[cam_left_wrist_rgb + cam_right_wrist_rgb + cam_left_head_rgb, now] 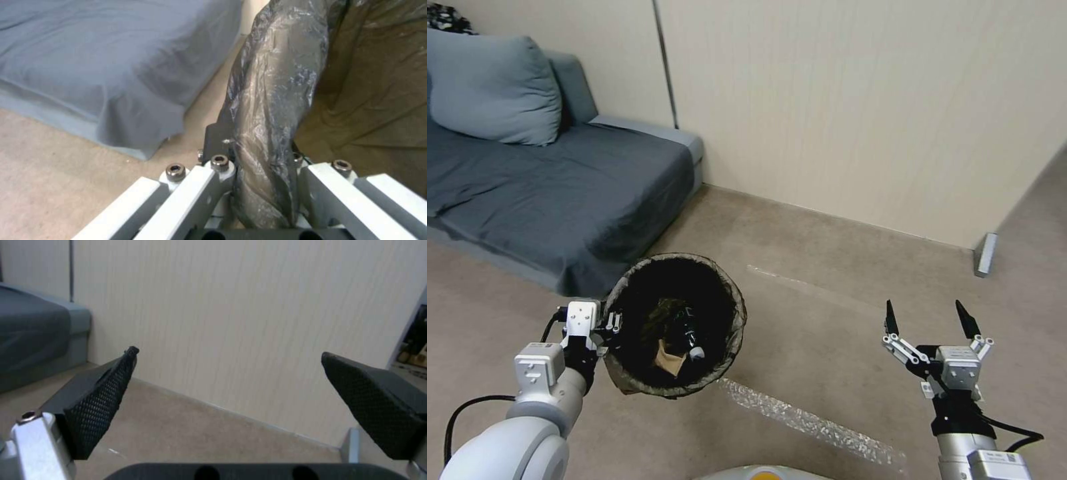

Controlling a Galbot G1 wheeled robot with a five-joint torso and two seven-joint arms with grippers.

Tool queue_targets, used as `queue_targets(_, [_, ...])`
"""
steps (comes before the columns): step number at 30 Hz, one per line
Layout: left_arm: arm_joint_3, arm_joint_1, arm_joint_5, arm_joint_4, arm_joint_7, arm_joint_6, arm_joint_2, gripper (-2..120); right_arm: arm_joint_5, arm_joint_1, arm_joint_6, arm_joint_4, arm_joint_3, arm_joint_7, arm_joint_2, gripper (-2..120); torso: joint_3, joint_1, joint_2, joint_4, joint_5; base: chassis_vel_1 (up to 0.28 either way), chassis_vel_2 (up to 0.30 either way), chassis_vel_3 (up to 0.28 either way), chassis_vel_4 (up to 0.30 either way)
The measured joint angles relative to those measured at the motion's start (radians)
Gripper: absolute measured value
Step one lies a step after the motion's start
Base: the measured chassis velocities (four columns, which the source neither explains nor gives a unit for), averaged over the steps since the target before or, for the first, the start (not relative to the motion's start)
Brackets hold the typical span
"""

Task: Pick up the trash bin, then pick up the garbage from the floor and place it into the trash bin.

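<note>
On the left, the left gripper point(608, 328) is clamped tight on the bag-covered rim of the trash bin point(730, 303), holding it off the floor point(827, 333) near the sofa point(560, 193); garbage point(677, 340) lies inside. On the right, the right gripper point(928, 315) hangs spread wide, holding and touching nothing.
</note>
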Motion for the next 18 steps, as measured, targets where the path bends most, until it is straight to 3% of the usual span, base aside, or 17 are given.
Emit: queue_targets(18, [-0.002, -0.002, -0.001, -0.003, -0.003, -0.002, -0.002, 3, -0.014, 0.001, 0.008, -0.007, -0.007, 0.004, 0.004, 100, 0.0, 0.0, 0.0, 0.0001, 0.0, 0.062, 0.069, 0.061, 0.059])
